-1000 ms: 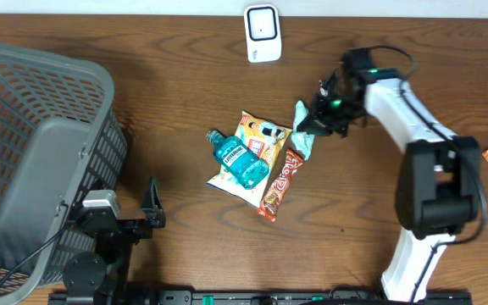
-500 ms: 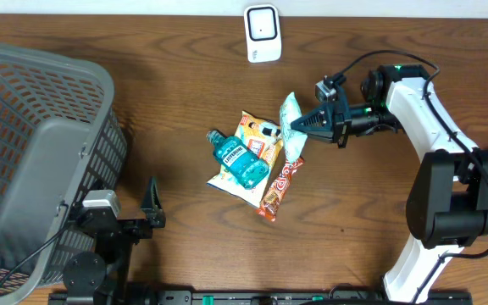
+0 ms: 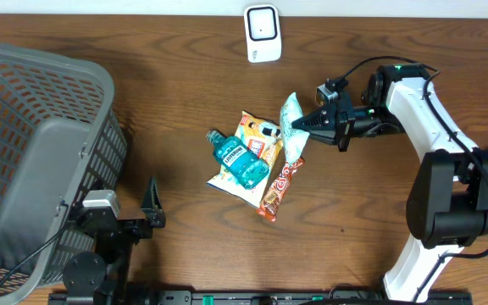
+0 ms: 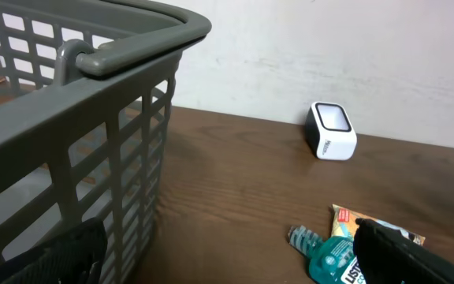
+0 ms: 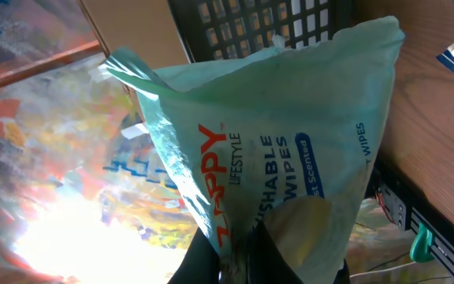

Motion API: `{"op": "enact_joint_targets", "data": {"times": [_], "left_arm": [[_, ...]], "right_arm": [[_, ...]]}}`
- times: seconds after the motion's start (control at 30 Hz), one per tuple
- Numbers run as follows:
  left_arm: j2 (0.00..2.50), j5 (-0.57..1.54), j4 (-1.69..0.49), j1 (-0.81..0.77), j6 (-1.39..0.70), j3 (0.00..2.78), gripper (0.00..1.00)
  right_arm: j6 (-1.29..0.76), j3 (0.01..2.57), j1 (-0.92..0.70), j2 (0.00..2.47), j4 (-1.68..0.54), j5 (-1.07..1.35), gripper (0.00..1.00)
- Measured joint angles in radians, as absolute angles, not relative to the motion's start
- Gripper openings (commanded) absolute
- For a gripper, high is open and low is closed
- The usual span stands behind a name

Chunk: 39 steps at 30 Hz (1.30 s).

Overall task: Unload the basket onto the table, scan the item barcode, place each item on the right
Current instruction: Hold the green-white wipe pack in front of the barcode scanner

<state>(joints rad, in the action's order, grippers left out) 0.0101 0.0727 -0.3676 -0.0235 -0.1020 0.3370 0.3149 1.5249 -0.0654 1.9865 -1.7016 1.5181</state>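
Risk: right claw (image 3: 310, 124) clamped on edge of limp wipes packet (image 3: 291, 125), held off bench above snack pile (image 3: 257, 146), well short of scanner (image 3: 262, 34). Thin pinch could slip; pouch may flop, turning barcode away. Left claw (image 3: 152, 206) open, idle by basket (image 3: 74, 61).

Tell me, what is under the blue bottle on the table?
The blue bottle lies on a yellow snack bag. The bottle hides the bag's middle, so anything beneath there cannot be seen.
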Motion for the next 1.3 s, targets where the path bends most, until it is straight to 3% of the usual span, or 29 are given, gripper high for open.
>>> {"op": "enact_joint_targets", "data": {"times": [0.27, 0.43, 0.63, 0.73, 0.83, 1.07, 1.3], "left_arm": [[0.01, 0.073, -0.368, -0.023, -0.102, 0.337, 1.0], [0.01, 0.073, -0.367, -0.023, -0.102, 0.337, 1.0], [0.01, 0.073, -0.368, -0.023, -0.102, 0.337, 1.0], [0.01, 0.073, -0.368, -0.023, -0.102, 0.337, 1.0], [0.01, 0.073, -0.368, -0.023, -0.102, 0.337, 1.0], [0.01, 0.073, -0.368, -0.023, -0.102, 0.337, 1.0], [0.01, 0.073, -0.368, -0.023, -0.102, 0.337, 1.0]], "right_arm": [[0.326, 1.525, -0.068, 1.987, -1.702, 1.398, 0.01], [0.447, 1.525, -0.096, 1.987, -1.672, 1.361, 0.01], [0.497, 1.524, -0.168, 1.987, -1.324, 1.338, 0.01], [0.329, 1.524, -0.212, 1.987, -1.039, 1.238, 0.01], [0.07, 1.526, -0.266, 1.987, -0.833, 0.988, 0.01], [-0.32, 1.537, -0.373, 1.987, -0.542, 0.532, 0.01], [-0.54, 1.589, -0.383, 1.99, -0.384, 0.299, 0.01]]}}
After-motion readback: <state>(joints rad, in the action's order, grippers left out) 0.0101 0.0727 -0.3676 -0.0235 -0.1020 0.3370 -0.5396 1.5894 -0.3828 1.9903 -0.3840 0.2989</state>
